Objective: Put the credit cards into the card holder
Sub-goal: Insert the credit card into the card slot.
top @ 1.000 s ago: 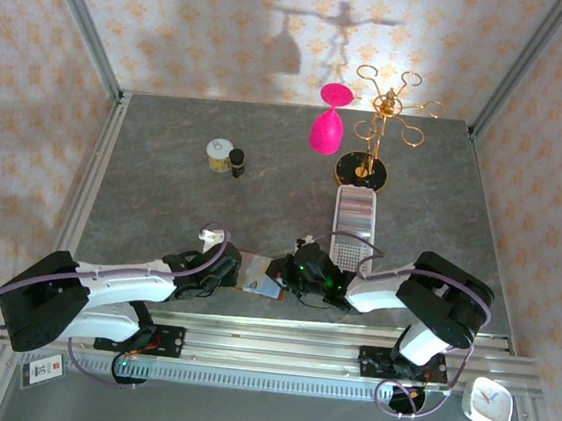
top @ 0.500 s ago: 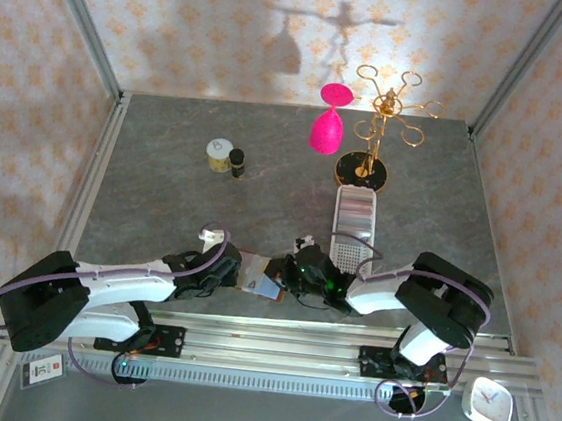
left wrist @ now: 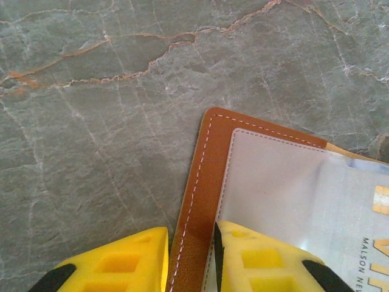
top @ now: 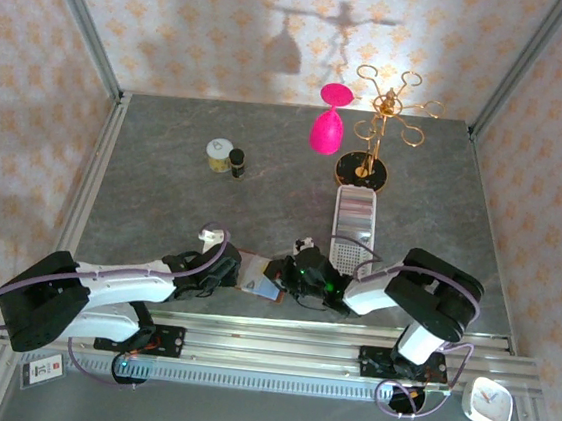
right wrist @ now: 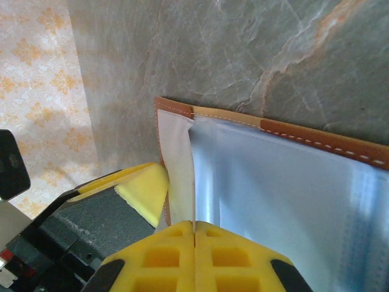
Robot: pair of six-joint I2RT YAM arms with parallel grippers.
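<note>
The card holder [top: 257,274] lies open on the grey stone table [top: 163,188], between the two grippers. The left gripper [left wrist: 189,260] stands at its left side, jaws narrow and clamped on the brown stitched leather border [left wrist: 196,201], so the holder is pinned in place. The right gripper [right wrist: 194,255] is at the opposite side of the card holder. Its jaws are pressed flat together, and I judge that they pinch the near edge of a pale glossy credit card [right wrist: 273,201].

This card lies straight ahead of the right fingers, over the inner pocket of the card holder. One edge of it runs away from the fingers to the holder's stitched far border. The right arm is therefore the one to push, and the push goes toward the left gripper.

In the left wrist view the card [left wrist: 358,210] shows small dark print "MALSON NE", cut off by the frame, and beside it larger gold letters that I cannot read.
</note>
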